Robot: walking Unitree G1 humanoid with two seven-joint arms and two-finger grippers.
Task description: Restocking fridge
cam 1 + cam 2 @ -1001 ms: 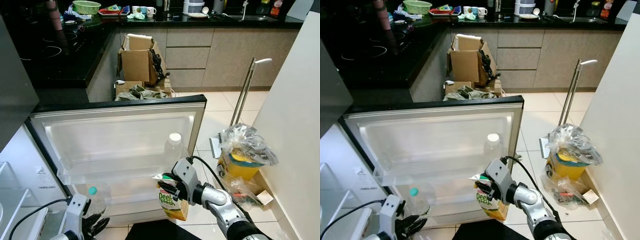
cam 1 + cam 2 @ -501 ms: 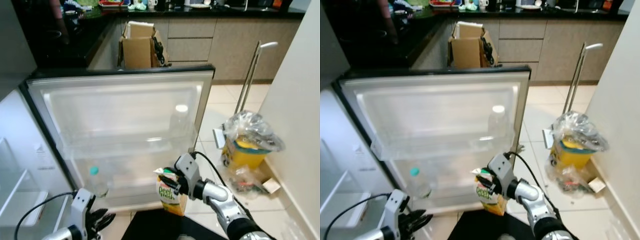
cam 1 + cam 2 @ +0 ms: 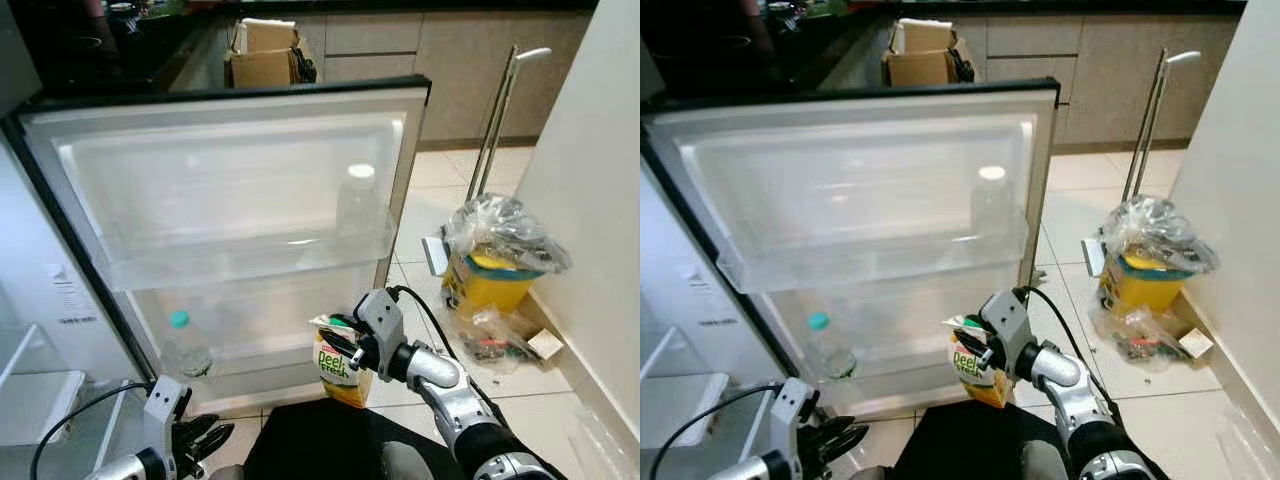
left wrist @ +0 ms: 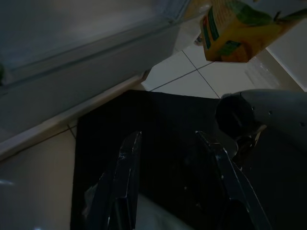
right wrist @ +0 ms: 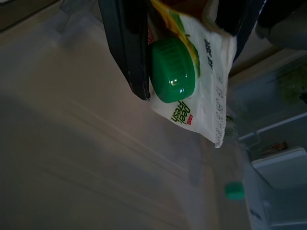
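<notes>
A pale tiled floor (image 3: 445, 190) runs toward 12 o'clock, where beige cabinet drawers (image 3: 470, 60) stand under a dark countertop (image 3: 60, 45). A white wall (image 3: 600, 170) rises at 3 o'clock. A black mat (image 3: 320, 440) lies at 6 o'clock.

The juice carton (image 3: 341, 363) looks like printed, glossy card, creased at its folded top, with a smooth, shiny green plastic cap (image 5: 172, 76). The fridge door (image 3: 230, 210) is lined in smooth white plastic with a soft sheen, and its shelves (image 3: 250, 262) are clear, slightly frosted plastic; two clear plastic bottles (image 3: 357, 205) stand in them, one with a white cap and one with a teal cap. The right gripper (image 3: 345, 345) has matt black fingers on a silver, metal-looking arm. The floor (image 3: 440, 190) is pale glossy tile. A crinkled clear plastic bag (image 3: 500, 235) covers a yellow plastic bin, beside brown matt cardboard boxes (image 3: 262, 55)
</notes>
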